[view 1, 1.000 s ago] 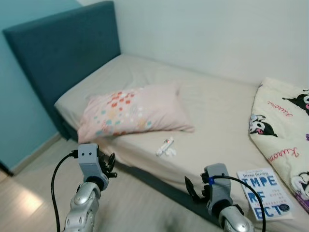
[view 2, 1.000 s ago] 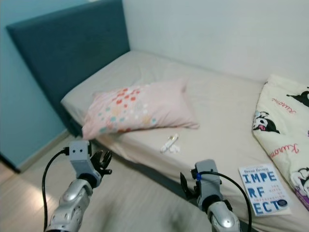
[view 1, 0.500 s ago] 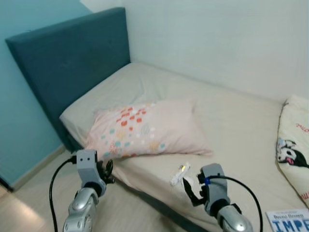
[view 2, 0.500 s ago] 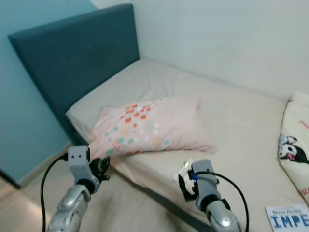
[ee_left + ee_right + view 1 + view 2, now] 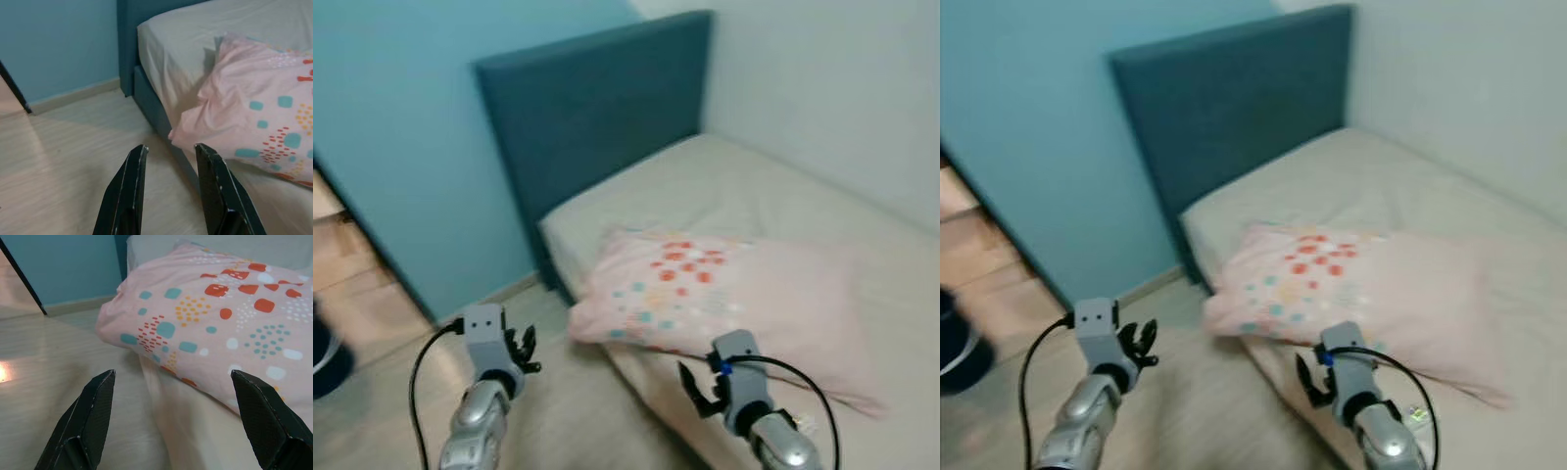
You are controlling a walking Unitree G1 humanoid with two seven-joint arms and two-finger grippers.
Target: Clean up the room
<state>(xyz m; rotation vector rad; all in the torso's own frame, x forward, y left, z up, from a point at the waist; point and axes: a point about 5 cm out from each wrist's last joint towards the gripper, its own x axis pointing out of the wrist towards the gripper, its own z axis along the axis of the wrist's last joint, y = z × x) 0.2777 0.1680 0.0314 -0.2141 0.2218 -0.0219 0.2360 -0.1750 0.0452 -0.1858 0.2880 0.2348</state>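
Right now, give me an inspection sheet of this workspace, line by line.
Surface: bed with beige sheet, beside pale wood floor.
Job's things: pink spotted pillow lying at the bed's edge, one corner overhanging.
Clutter: small white item near the right arm, too blurred to identify.
Grippers: left gripper over the floor, jaws slightly apart, empty; right gripper before the pillow, jaws wide, empty.
Cables: black cable looping from the left wrist.
Surroundings: dark blue headboard, light blue wall.
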